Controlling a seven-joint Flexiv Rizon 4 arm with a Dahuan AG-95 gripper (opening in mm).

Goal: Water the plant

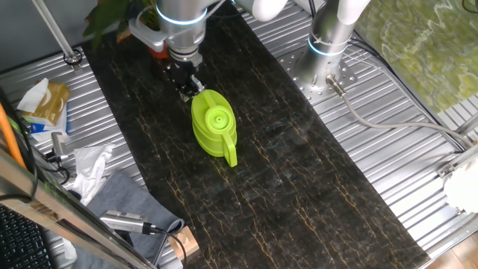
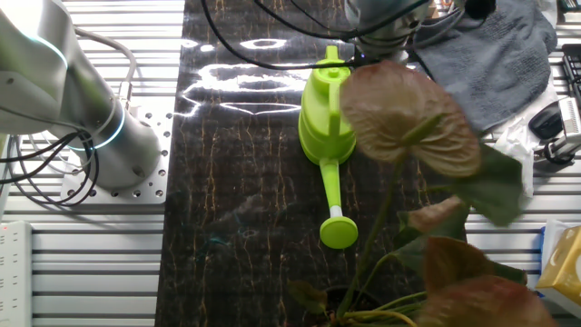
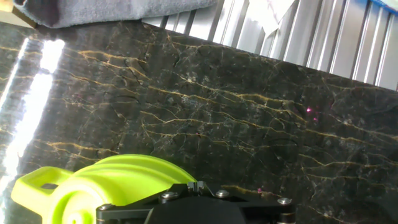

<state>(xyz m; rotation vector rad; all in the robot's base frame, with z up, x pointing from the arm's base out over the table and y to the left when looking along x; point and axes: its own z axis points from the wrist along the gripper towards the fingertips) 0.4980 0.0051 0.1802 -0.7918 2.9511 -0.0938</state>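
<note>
Broad plant (image 2: pixel 413 113) leaves (some reddish) beside lime watering can (image 2: pixel 329 123).

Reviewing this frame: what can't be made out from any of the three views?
- Gripper jaws: in one fixed view the fingertips sit too small and dark above the watering can; the hand view cuts them off.
- Plant pot: hidden behind the arm in one fixed view, cut off at the bottom edge in the other.
- Water in the can: no view shows inside.

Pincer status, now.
Pincer: right over the spout side of the watering can; open or shut cannot be told, and no grip on the can is visible.
</note>
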